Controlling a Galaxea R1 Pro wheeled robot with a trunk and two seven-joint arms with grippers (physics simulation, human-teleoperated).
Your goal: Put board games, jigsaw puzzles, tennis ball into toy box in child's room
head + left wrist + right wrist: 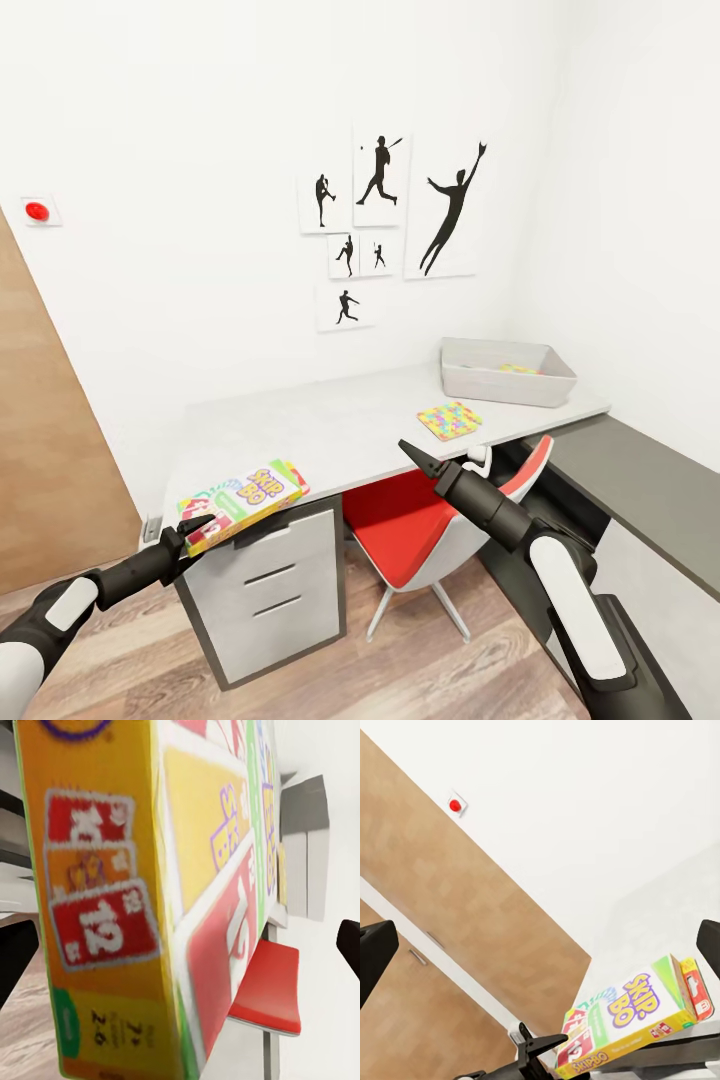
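One Skip-Bo box (243, 503) at the open left claw (196, 529), on the desk's (330, 425) near corner. Puzzle (449, 420) just beyond the right claw (416, 457), toy box (506, 371) farther back. Right claw: open wide.

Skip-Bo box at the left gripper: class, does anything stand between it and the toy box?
Nothing upright does. Between the Skip-Bo box and the toy box lies bare desk top; a flat jigsaw puzzle lies beside that path.
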